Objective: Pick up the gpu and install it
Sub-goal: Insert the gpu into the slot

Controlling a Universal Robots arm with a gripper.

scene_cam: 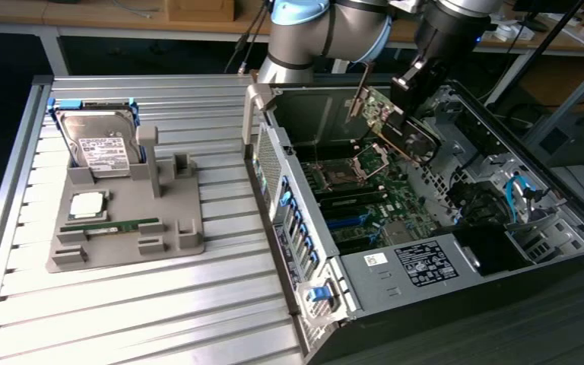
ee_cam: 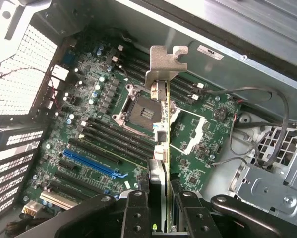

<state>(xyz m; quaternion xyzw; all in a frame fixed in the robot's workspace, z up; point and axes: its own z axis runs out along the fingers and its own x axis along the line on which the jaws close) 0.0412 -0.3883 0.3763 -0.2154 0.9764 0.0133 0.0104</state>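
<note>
The gpu (scene_cam: 394,129), a thin card with a silver end bracket (ee_cam: 165,62), hangs tilted inside the open computer case (scene_cam: 303,228), above the green motherboard (scene_cam: 368,194). My gripper (scene_cam: 410,80) is shut on its upper edge. In the wrist view the gpu (ee_cam: 161,129) appears edge-on, clamped between the two black fingers (ee_cam: 137,213) of my gripper (ee_cam: 163,210). It hovers over the CPU socket (ee_cam: 141,111). The long blue slot (ee_cam: 93,163) and the black slots beside it lie off to one side of the card.
On the slatted table at the exterior view's left, a grey fixture (scene_cam: 170,228) holds a hard drive (scene_cam: 99,144), a processor chip (scene_cam: 87,204) and a green memory stick (scene_cam: 109,226). Case walls, a drive cage (ee_cam: 267,183) and loose cables (ee_cam: 267,99) surround the motherboard.
</note>
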